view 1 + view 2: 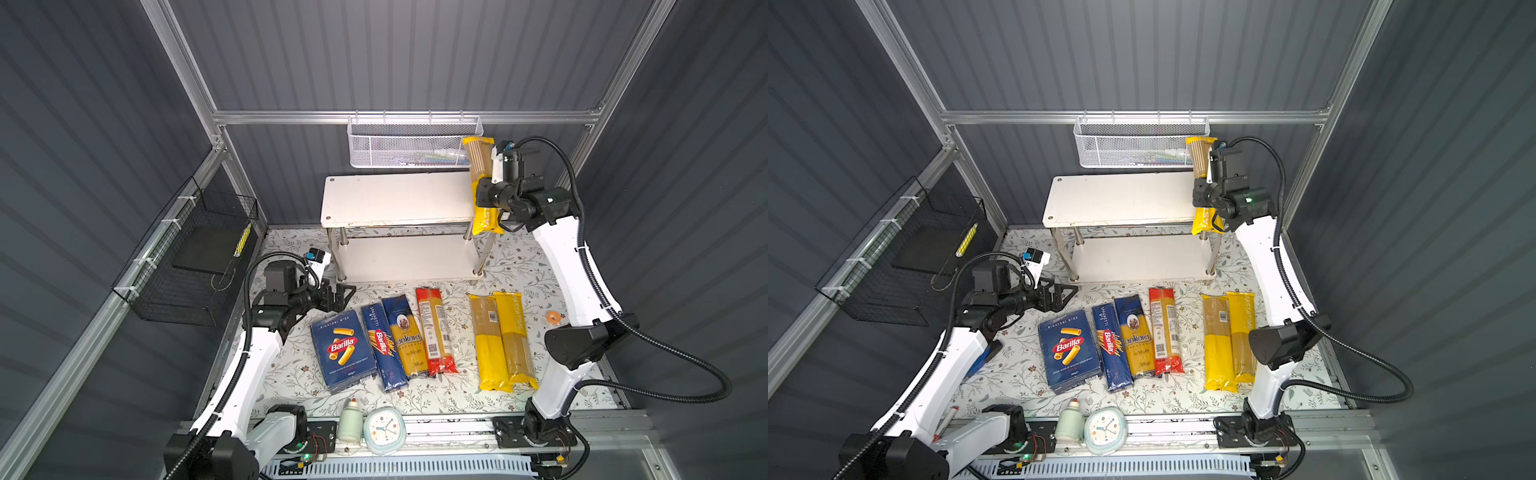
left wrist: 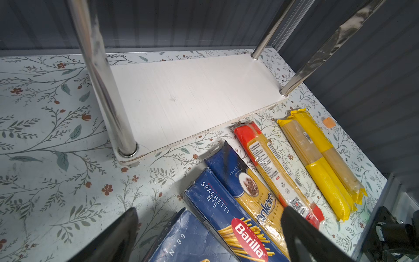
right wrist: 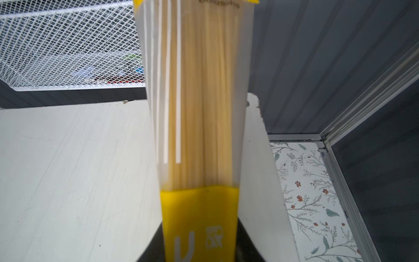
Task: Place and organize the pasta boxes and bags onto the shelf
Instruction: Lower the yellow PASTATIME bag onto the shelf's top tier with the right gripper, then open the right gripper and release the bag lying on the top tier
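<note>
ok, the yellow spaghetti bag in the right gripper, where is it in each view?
Both top views: yellow bag upper right, over the right end of the shelf.
Left wrist: not in it.
Right wrist: centre, running top to bottom.
Shared landmark: the shelf's white boards, in all four.

Yellow bag [image 1: 475, 160] across shelf [image 1: 390, 199] top R end; 2 Barilla boxes [image 1: 343, 349] + 4 bags [image 1: 503, 340] flat in front.
</note>
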`<state>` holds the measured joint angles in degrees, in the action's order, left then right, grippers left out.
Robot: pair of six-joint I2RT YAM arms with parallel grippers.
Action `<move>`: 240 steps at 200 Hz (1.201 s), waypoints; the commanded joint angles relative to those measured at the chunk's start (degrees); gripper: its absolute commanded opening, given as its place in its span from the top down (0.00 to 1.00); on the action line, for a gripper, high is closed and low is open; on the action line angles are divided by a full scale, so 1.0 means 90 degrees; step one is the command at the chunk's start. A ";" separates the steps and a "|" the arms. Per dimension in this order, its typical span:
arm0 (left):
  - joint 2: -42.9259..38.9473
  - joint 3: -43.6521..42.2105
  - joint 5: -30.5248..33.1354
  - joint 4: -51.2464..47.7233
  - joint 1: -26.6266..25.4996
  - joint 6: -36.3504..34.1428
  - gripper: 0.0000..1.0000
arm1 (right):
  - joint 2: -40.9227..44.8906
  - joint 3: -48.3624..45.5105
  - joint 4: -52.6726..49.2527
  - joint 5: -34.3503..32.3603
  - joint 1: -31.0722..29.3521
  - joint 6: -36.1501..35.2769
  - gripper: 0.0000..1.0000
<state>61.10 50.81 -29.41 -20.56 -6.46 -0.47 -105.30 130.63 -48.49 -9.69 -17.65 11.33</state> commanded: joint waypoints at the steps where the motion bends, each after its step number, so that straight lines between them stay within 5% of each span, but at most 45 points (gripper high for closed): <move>1: -0.0089 -0.0020 -0.0097 -0.0021 -0.0028 -0.0027 0.01 | 0.0208 0.0024 0.0574 -0.0201 0.0034 0.0131 0.63; 65: -0.0129 -0.0010 -0.0086 -0.0030 -0.0032 -0.0044 0.01 | 0.0280 0.0124 0.0457 -0.0283 0.0036 0.0072 0.34; 104: -0.0134 0.0018 -0.0080 -0.0005 -0.0027 -0.0023 0.01 | 0.0633 0.0859 -0.0506 -0.0043 0.0028 -0.0247 0.30; 155: -0.0147 0.0029 0.0107 -0.0150 -0.0026 -0.0085 0.01 | 0.2439 -0.1343 -0.0699 0.1346 -0.0176 -0.0027 0.31; 240: -0.0025 0.0107 0.0333 -0.0217 -0.0025 -0.0126 0.01 | 0.4052 -0.3862 -0.0442 0.1624 -0.0466 0.0821 0.31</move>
<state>60.86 50.83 -26.52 -21.06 -6.46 -0.49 -70.50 99.88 -54.33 3.36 -21.74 15.22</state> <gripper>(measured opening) 0.993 0.692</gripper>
